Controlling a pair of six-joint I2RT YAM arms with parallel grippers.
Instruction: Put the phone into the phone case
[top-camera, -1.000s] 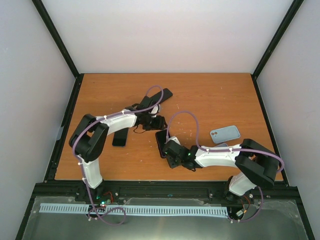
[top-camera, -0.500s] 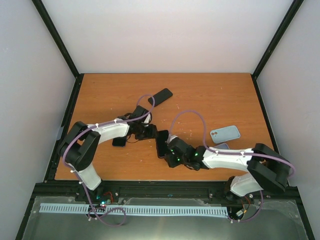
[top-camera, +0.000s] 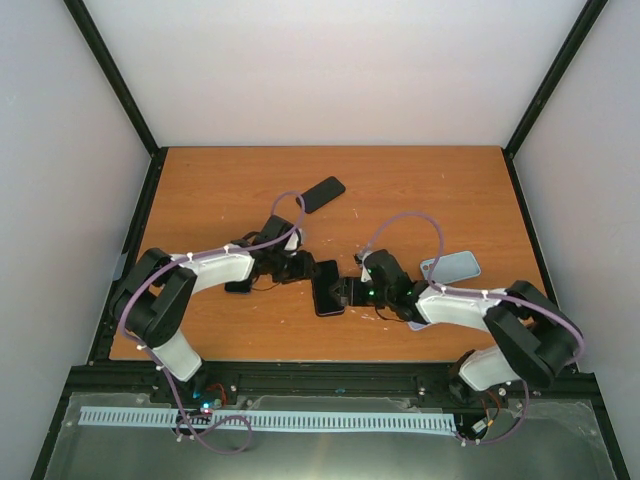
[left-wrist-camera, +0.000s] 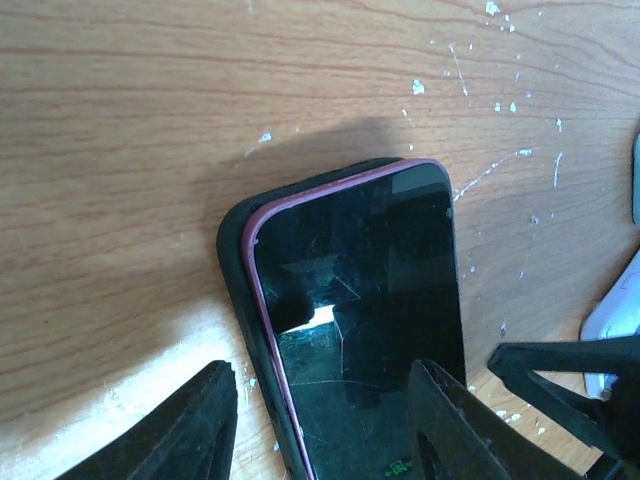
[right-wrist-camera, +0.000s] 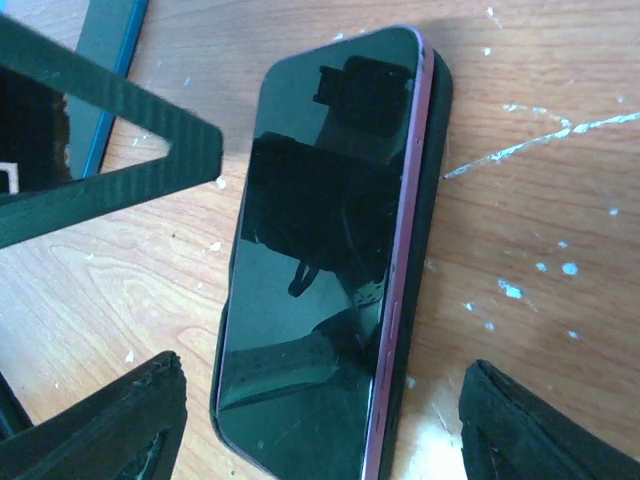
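**Obscured.** In the overhead view both wrists are crowding over the phone (top-camera: 328, 288), so its outline is not reading clearly there. In each wrist view the end of the phone nearest the camera is running out of frame. Whether the phone is seated fully in the phone case (right-wrist-camera: 438, 110) cannot be told. The case's black rim is showing along only one long side and around one corner, with the phone's purple edge lying just inside it. Left of the phone case, a dark handset (top-camera: 238, 285) is lying partly under the left arm. To the right of the phone case, a pale object (left-wrist-camera: 612, 320) is being cut off by the frame edge. A light blue case (top-camera: 450, 267) is lying further right, well apart.

**Tools.** The left gripper (left-wrist-camera: 322, 365) is standing partly open over the phone case. One finger is sitting just outside the rim and the other is overlapping the screen. Contact cannot be confirmed, and nothing is being clamped. The right gripper (right-wrist-camera: 322, 365) is standing wide, its fingers straddling both long sides of the phone case and touching neither.

**Orientation.** The phone is lying flat in the phone case with its screen up. Its long axis is following the case's long axis, which in the overhead view is running away from the arm bases with a slight lean.
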